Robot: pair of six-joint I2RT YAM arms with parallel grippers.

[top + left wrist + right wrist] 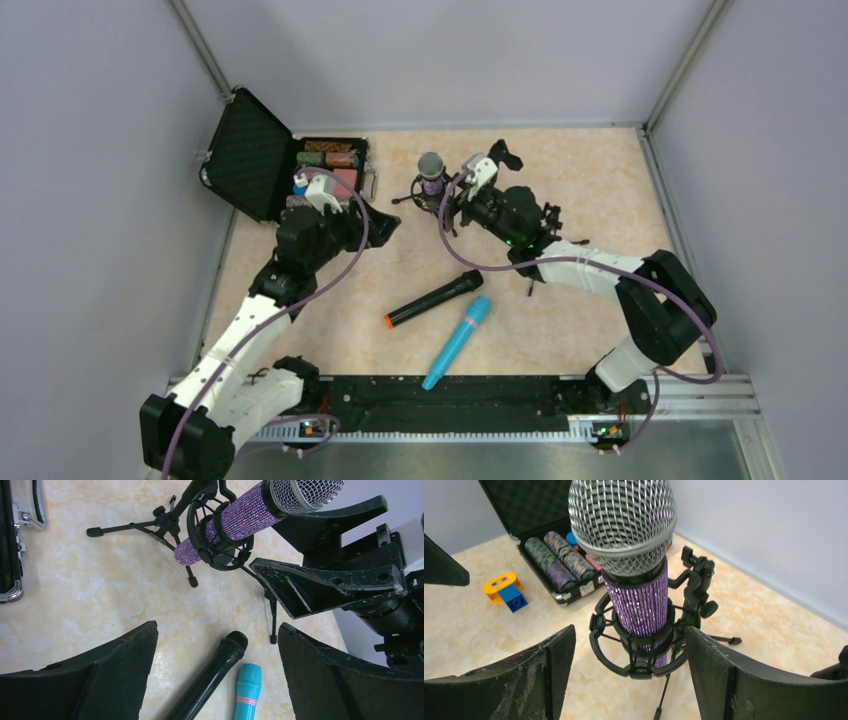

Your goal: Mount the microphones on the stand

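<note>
The purple microphone [639,595] is seated in the stand [696,580] at 12 o'clock on the table [600,180], with the right gripper [629,630] spread apart on both sides of it, not touching. The left gripper [217,627], at 8 o'clock of the stand, is released and empty. The black microphone [435,298] and the blue microphone [457,342] are laid at 6 o'clock.

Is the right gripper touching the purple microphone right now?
Apart. The right wrist view shows clear gaps between the purple microphone and each finger of the right gripper.
</note>
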